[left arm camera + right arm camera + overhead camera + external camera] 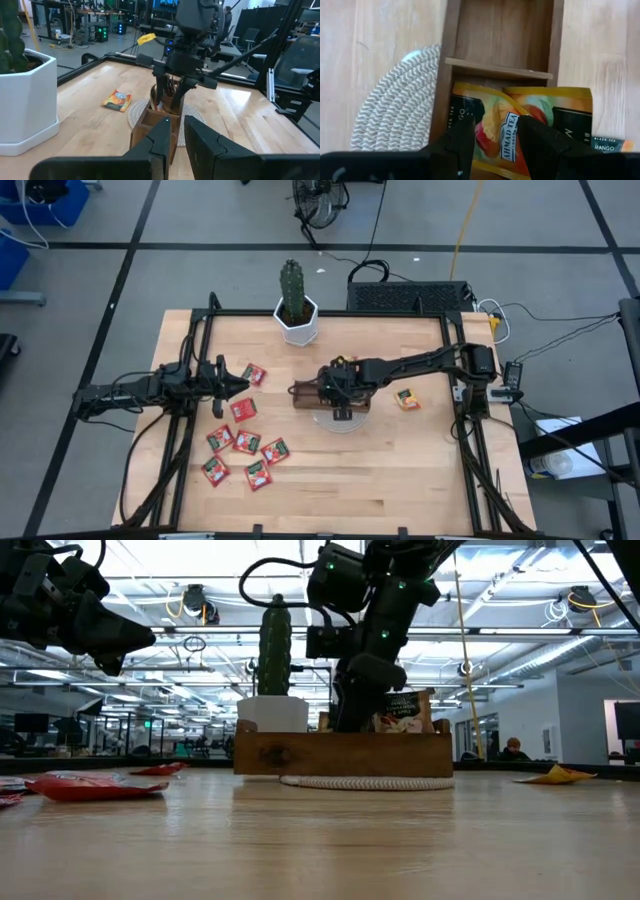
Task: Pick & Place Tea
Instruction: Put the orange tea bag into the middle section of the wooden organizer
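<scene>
High view: the right gripper [340, 392] sits over the wooden tray [305, 394] at centre frame, on a pale woven mat [338, 423]. Red sachets [243, 410] lie scattered at lower left; one orange sachet [406, 398] lies alone right of the tray. The left gripper [228, 385] hovers beside the red ones, left of centre. A cactus pot [298, 323] stands at top centre.

Low view: the right gripper reaches down into the tray [345, 752] at centre, where sachets stand on edge. Red sachets [92, 786] lie flat at far left.

Left wrist view: the left gripper [176, 137] at bottom centre has its fingers a narrow gap apart, with nothing between them. Beyond it are the tray [155, 125] and the orange sachet [118, 100].

Right wrist view: the right gripper [496, 137] is half closed, its fingers apart over a mango sachet [492, 131] standing in the tray's [449, 75] lower compartment; a second mango sachet [560, 116] stands beside it.

Step in hand: probably seating this sachet in its compartment.

Doing it well: grip the sachet, lower it until it rests on the floor, open slowly, then lift straight up so neither sachet tips over the divider [497, 68].
</scene>
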`<state>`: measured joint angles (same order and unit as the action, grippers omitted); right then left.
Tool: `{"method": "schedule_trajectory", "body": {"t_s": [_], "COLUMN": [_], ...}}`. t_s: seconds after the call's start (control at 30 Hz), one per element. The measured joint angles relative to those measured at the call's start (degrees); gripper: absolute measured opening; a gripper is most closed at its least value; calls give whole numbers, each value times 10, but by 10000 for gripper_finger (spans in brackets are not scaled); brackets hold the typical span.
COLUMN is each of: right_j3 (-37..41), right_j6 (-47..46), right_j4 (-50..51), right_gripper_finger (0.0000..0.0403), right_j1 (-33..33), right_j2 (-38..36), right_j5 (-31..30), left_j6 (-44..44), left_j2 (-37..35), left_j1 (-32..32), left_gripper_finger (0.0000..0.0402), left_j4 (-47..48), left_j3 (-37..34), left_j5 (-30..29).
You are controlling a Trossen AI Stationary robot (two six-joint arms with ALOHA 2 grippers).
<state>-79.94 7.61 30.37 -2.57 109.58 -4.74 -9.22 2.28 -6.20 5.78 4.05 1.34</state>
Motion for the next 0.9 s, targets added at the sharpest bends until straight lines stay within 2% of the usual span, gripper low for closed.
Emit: {"method": "schedule_trajectory", "body": {"t_s": [0.13, 0.4, 0.73, 0.9], "right_j3": [0, 0, 0, 0], "right_j6": [6, 27, 42, 45], "right_j4": [0, 8, 7, 7], "right_gripper_finger": [134, 134, 134, 134], "right_j1": [3, 13, 15, 17], "right_j2": [-3, -6, -6, -6], "right_j5": [-5, -55, -63, -90], "left_j6": [0, 0, 0, 0], "left_j2": [0, 0, 0, 0], "left_j1": [0, 0, 0, 0], "left_gripper_finger": [58, 58, 58, 58], "left_j4": [0, 0, 0, 0], "left_j3": [0, 0, 0, 0], "left_j5": [0, 0, 0, 0]}}
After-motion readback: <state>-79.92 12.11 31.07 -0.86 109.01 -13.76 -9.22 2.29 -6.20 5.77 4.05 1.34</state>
